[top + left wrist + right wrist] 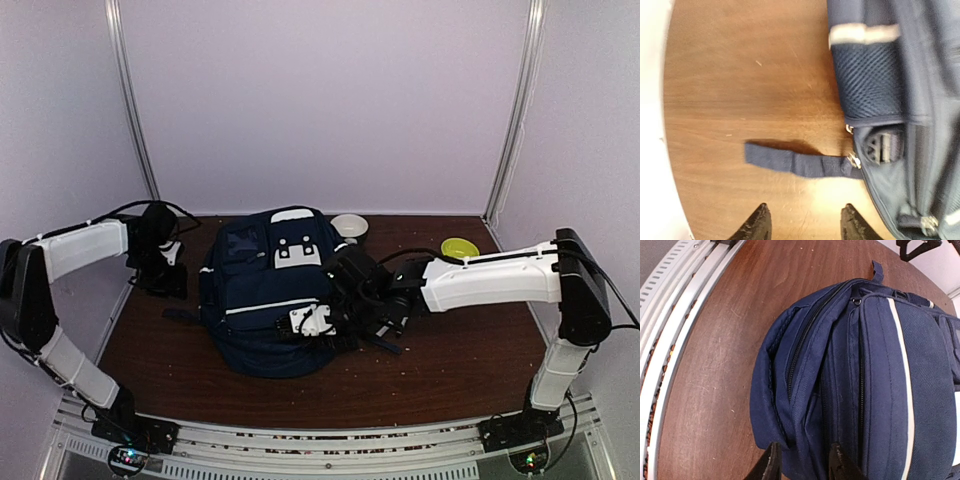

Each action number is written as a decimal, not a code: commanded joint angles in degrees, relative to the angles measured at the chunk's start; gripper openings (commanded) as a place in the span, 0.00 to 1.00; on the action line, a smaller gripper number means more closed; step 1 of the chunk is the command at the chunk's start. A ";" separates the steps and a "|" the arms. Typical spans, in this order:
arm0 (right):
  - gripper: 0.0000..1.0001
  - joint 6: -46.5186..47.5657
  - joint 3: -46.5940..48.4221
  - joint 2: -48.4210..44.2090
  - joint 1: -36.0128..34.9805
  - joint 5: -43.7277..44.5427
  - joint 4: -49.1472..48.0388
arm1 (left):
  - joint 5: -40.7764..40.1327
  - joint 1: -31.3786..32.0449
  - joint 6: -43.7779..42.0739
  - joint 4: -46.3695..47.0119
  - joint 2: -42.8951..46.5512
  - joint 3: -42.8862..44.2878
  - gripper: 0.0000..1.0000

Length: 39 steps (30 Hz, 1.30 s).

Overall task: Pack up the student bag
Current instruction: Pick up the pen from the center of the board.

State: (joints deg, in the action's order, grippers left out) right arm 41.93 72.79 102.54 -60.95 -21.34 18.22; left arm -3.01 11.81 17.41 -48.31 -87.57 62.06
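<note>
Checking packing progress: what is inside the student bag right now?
No contents show. The student bag lies on the table, its navy fabric covering the interior; the right wrist view shows only folds and a zipper line.

Enclosure: pale lilac-white wall panels (320, 100) at the back and on both sides, plain and matte. Two slim metal corner posts (133, 100), one at each back corner. Surface (460, 340): dark reddish-brown wood grain, lightly scratched, scattered with pale specks. Near edge: perforated metal rail (330, 440). Light: even and diffuse, with soft glare on the wood.
</note>
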 commanded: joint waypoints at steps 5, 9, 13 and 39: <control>0.38 -8.52 5.00 -8.47 4.93 -8.31 8.00 | 10.13 3.42 -6.95 1.98 20.29 -2.95 0.53; 0.38 -10.71 3.61 -13.01 11.15 -11.41 12.30 | 7.23 12.86 -12.48 6.41 27.37 -2.42 0.58; 0.38 -9.04 0.49 -15.81 17.48 -9.38 16.30 | 8.02 17.14 -13.94 14.02 31.28 -3.40 0.60; 0.26 20.28 4.74 3.99 23.60 10.56 28.66 | 7.09 17.90 -15.86 30.55 14.90 -1.30 0.61</control>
State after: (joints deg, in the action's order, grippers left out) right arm 55.44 76.84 104.49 -34.98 -17.39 46.44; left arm 2.44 28.69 1.61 -17.02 -72.86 59.79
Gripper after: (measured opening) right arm 0.259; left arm 0.617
